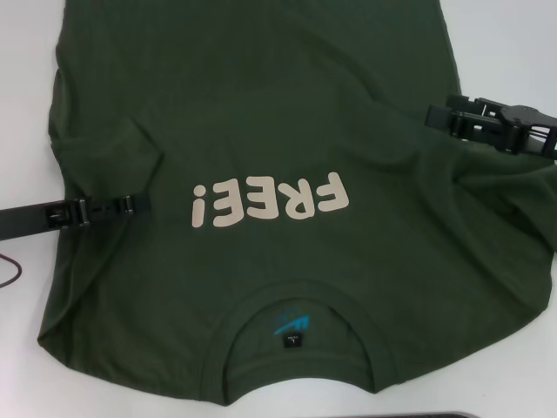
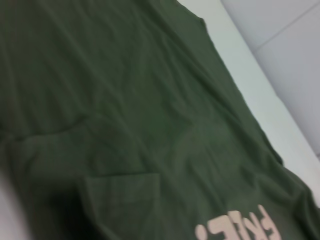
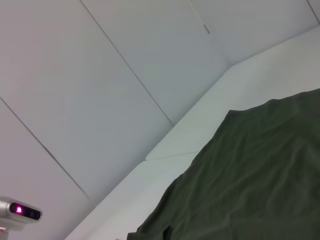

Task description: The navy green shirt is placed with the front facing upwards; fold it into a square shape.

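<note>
The navy green shirt (image 1: 261, 131) lies front up on the white table, its pale "FREE!" letters (image 1: 270, 202) upside down to me and its ribbed collar (image 1: 300, 335) towards the near edge. My left gripper (image 1: 135, 206) reaches in from the left, low over the shirt's left side. It is part open at the edge of the left sleeve (image 1: 130, 152), which is folded inward over the body. My right gripper (image 1: 438, 116) sits at the shirt's right side, open above the cloth there, and creases run towards it. The left wrist view shows the shirt's body (image 2: 125, 125). The right wrist view shows its far hem (image 3: 250, 170).
The white table (image 1: 513, 52) shows bare at the right, left and near sides of the shirt. A thin dark cable (image 1: 10, 270) lies at the left edge. A dark object (image 1: 444, 415) peeks in at the near edge. A pale wall (image 3: 125, 65) stands behind the table.
</note>
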Robot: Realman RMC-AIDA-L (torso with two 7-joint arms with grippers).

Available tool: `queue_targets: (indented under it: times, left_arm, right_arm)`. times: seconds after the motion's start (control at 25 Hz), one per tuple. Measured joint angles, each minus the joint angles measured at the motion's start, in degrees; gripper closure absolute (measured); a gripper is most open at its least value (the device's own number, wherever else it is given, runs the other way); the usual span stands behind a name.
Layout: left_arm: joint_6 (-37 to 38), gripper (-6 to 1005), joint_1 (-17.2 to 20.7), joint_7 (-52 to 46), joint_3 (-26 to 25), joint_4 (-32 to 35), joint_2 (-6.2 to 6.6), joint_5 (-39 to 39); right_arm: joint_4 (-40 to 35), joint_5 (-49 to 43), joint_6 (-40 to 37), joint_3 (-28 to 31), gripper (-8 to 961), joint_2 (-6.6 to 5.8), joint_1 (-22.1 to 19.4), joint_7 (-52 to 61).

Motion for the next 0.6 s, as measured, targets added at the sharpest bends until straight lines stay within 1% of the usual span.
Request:
queue_targets:
  times: [0.2,0.36,0.44,0.6]
  left_arm:
    - [1.9,357,-0.5,0.1,0.0,-0.2,-0.11,-0.4]
    - [2.0,357,-0.6,0.4,-0.1,-0.8,-0.15,-0.6]
    - [1.6,357,-0.6,0.6,-0.5,-0.9,0.15,-0.5]
    - [0.4,356,0.2,0.7,-0.8,-2.2,1.22,-0.6]
  right_arm:
    - [0.1,0.0,0.0,0.0,40,0.00,-0.1,0.0]
    - [0.2,0.0,0.0,0.0,40,0.00,0.0,0.0]
    - [0.2,0.0,0.0,0.0,40,0.00,0.0,-0.1]
    - [0.2,0.0,0.0,0.0,40,0.00,0.0,-0.1]
